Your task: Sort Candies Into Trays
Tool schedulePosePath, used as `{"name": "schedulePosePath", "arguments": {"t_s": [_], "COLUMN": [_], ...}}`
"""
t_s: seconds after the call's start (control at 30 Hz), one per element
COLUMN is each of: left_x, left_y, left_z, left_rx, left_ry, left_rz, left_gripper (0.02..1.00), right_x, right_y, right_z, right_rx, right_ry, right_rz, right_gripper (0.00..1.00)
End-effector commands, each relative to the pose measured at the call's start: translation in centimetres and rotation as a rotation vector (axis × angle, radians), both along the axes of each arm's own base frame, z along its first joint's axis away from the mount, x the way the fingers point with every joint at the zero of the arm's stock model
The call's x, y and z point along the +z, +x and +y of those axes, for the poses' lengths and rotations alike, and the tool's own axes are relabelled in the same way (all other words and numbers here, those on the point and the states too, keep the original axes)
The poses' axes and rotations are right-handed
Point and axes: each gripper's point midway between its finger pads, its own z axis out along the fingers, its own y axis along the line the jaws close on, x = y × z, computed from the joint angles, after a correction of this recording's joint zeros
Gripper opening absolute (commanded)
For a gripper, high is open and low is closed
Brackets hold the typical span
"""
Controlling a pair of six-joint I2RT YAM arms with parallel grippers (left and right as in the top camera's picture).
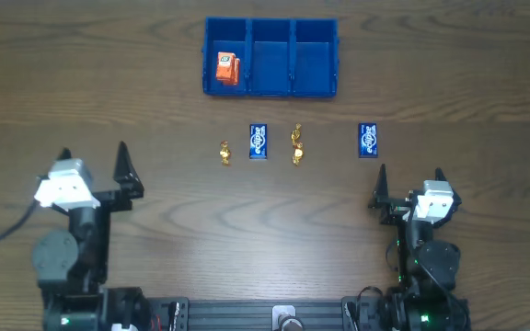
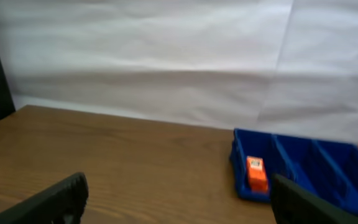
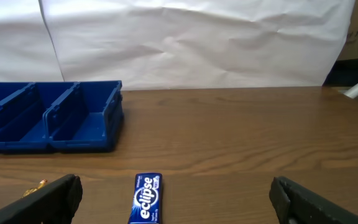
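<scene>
Orange candy (image 1: pixel 226 67) in blue tray (image 1: pixel 270 91), ahead of left claw (image 1: pixel 94 156). Blue pack (image 3: pixel 145 205) just ahead of right claw (image 1: pixel 410 175); second pack (image 1: pixel 259 141), gold candies (image 1: pixel 296 145) unsorted. Both claws apart, empty.

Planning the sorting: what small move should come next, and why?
Probably reach the open right hand toward the blue pack just ahead of it: that pack lies loose on the table, nearest that hand, while the tray holds just two orange candies.
</scene>
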Motion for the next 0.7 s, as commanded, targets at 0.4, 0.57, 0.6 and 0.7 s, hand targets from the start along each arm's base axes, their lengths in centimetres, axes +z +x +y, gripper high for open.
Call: {"name": "schedulePosePath", "arguments": {"t_s": [0.4,0.57,0.6,0.7], "left_x": [-9.4,-12.3,-12.2,-12.2], "left_y": [-0.5,-0.8,-0.8,-0.8], "left_z": [-2.7,-2.7,-2.7,-2.6], "left_rx": [-0.157,-0.159,-0.159,-0.151], "left_ry": [0.002,-0.010,-0.010,-0.010], "left_rz": [0.023,0.143,0.141,0.141], "left_gripper": [0.998,0.998,0.998,0.998], "right_x": [0.0,0.0,0.0,0.0], "right_y": [0.0,0.0,0.0,0.0], "right_z": [-0.1,-0.1,-0.1,-0.1], "right_rx": [-0.006,-0.006,-0.006,-0.006], "right_ry": [-0.014,-0.014,-0.014,-0.014], "right_rz": [0.000,0.000,0.000,0.000], "right_gripper": [0.998,1.000,1.000,0.998]}}
